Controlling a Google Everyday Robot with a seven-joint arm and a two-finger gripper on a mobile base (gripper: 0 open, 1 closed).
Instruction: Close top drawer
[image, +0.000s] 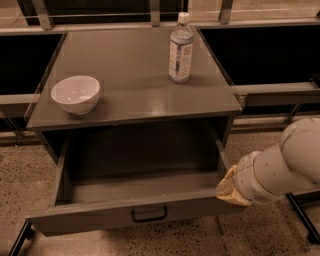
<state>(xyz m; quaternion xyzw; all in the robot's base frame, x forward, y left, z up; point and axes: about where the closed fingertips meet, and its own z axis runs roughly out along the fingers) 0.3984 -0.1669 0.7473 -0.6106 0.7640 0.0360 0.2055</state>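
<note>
Camera view looks down at a grey-brown bench (135, 75) in the middle of the frame. A white bowl (75, 93) sits on the left side of the bench top. A clear water bottle (180, 47) with a white cap stands upright near the back right of the top, well apart from the bowl.

Under the bench top, the top drawer (85, 218) is pulled out wide toward the bottom of the frame. Its inside is dark and I see nothing in it. Its long flat front runs across the lower part of the frame, a bit tilted, with the left end lower than the right. A black bar handle (149, 215) sits in the middle of that front.

A fat white arm (280, 167) comes in from the lower right of the frame. At its end is the tan hand (229, 189). The hand is right at the front right corner of the drawer and looks like it is touching it. Only a small tan part of the hand shows, so I cannot tell if it is wide or narrow. It is not on the handle.

A speckled floor (20, 175) shows at the lower left.
</note>
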